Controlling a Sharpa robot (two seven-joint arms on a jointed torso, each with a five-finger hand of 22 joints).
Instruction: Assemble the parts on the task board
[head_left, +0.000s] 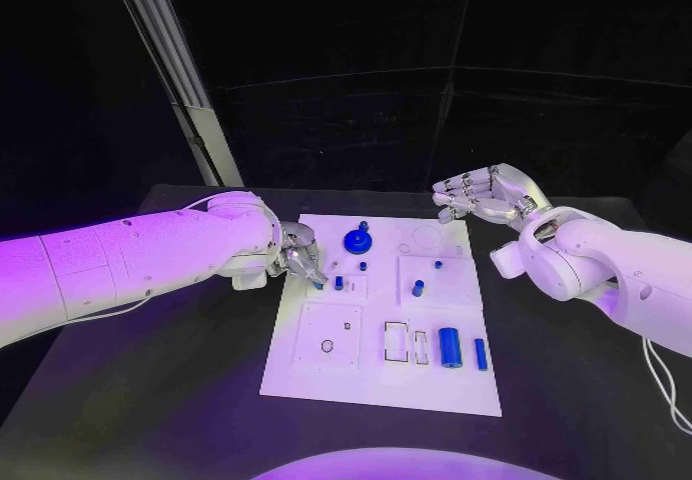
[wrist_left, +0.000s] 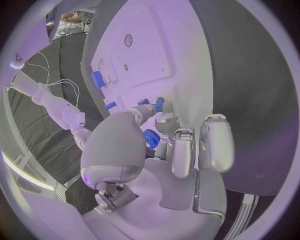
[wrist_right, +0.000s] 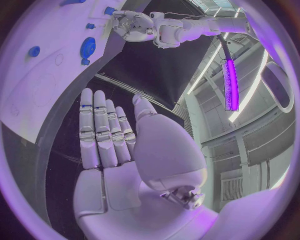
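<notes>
— What are your hands doing?

— My left hand (head_left: 296, 255) is pinching a small blue peg (wrist_left: 159, 104) at the left edge of the white task board (head_left: 326, 370). My right hand (head_left: 483, 194) is hovering flat-fingered, holding nothing, past the board's far right corner.

— The parts?

— A round blue gear (head_left: 358, 240) is sitting near the board's top, and a blue cylinder (head_left: 449, 347) is lying lower right.

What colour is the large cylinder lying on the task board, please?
The cylinder is blue, clearest in the head view.
</notes>
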